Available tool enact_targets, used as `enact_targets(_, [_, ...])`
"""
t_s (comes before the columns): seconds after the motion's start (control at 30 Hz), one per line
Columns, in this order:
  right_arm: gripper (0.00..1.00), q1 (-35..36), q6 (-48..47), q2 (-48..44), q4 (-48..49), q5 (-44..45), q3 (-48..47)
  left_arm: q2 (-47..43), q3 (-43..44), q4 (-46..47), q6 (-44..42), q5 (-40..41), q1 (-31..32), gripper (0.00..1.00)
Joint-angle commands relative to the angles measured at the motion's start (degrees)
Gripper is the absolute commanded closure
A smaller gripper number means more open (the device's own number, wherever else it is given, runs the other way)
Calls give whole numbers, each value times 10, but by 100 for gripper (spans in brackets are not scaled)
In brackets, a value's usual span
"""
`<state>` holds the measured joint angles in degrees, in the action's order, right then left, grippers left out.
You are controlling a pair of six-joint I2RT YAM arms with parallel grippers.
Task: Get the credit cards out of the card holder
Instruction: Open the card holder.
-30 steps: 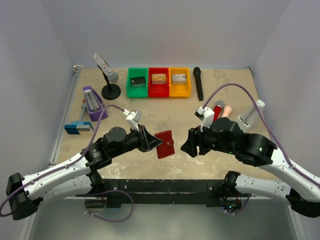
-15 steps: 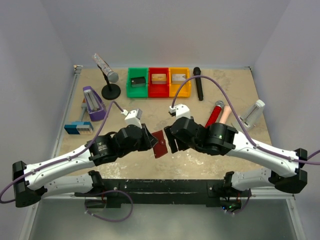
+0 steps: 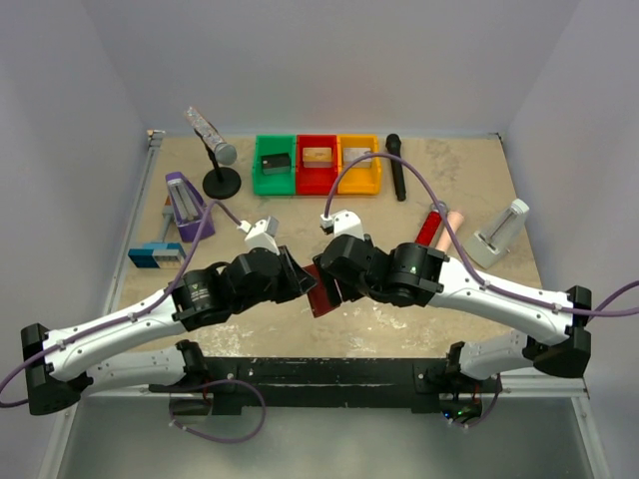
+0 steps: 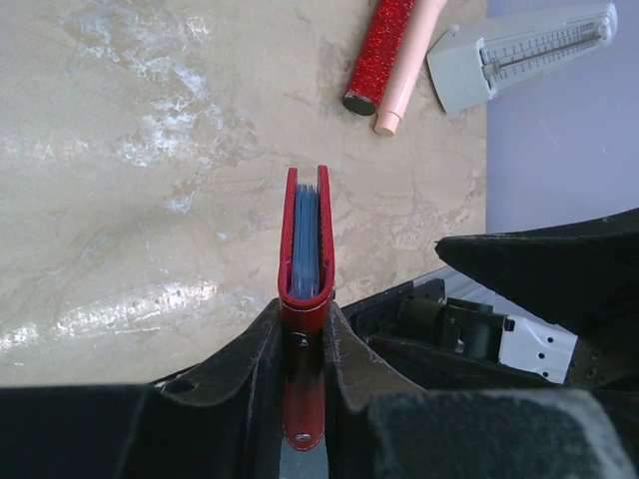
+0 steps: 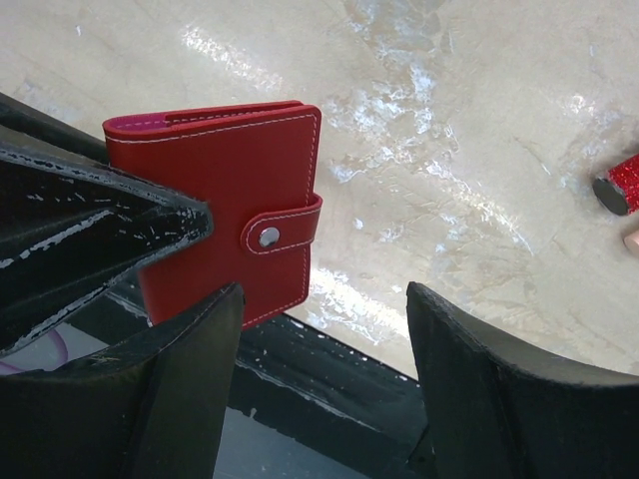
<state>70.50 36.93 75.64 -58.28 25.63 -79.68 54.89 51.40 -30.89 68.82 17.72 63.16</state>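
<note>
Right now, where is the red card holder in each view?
Top external: card holder low centre.
Left wrist: card holder centre, edge-on, blue pockets showing.
Right wrist: card holder upper left, snap strap facing camera.
Shared landmark: red glitter cylinder, in all three.

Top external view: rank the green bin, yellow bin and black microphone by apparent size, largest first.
1. green bin and yellow bin: they look alike, so no ranking between them.
2. black microphone: similar length, far slimmer.
</note>
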Motion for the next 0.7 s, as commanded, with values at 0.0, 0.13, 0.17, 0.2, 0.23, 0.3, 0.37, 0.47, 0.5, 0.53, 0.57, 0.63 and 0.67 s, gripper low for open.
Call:
enact_targets(0.0, [31,4,13,1,16,-4,-26,-14,5,23,33,-18,4,100])
enact_targets(0.13, [31,6,13,7,17,-8,-28,-11,4,22,50,-24,4,100])
enact_targets(0.17, [32,8,14,8,17,-8,-28,-9,3,21,53,-25,4,100])
enact_targets(0.2, [32,9,13,9,18,-8,-28,-8,4,20,55,-26,4,100])
enact_targets(0.23, [32,10,13,10,19,-8,-29,-8,3,21,58,-27,4,100])
enact_targets(0.3, [33,13,10,13,18,-8,-30,-7,1,20,62,-29,4,100])
enact_targets(0.37, [34,15,7,17,18,-9,-32,-7,0,25,63,-31,4,100])
enact_targets(0.47, [35,17,6,28,12,-11,-35,-7,0,36,62,-39,4,100])
enact_targets(0.5, [36,17,6,32,8,-10,-36,-8,0,39,62,-43,4,100])
enact_targets(0.53, [37,17,7,35,5,-9,-36,-8,-1,41,62,-45,4,100])
enact_targets(0.57, [38,17,6,40,2,-8,-38,-8,-2,44,63,-49,4,100])
enact_targets(0.63, [40,17,6,46,-3,-3,-39,-12,-6,53,63,-55,4,100])
enact_targets(0.67, [42,17,6,50,-9,1,-40,-13,-7,56,65,-58,4,100])
